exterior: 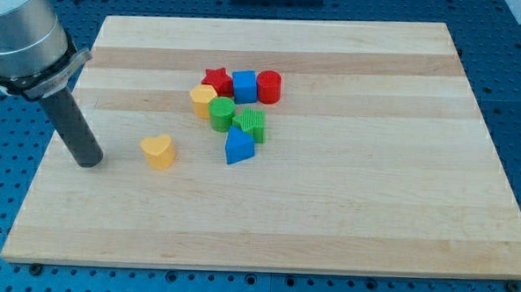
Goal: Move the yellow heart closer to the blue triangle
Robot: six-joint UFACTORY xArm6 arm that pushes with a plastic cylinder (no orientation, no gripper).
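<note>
The yellow heart (158,150) lies on the wooden board, left of the middle. The blue triangle (238,146) stands to its right, a short gap away, at the lower end of a cluster of blocks. My tip (89,161) is on the board to the left of the yellow heart, apart from it by about a block's width. The rod rises up and left into the arm's grey body (23,39).
The cluster above the blue triangle holds two green blocks (251,124) (221,113), a yellow hexagon (203,99), a red star (216,79), a blue cube (245,85) and a red cylinder (269,86). The board's left edge (41,163) is close to my tip.
</note>
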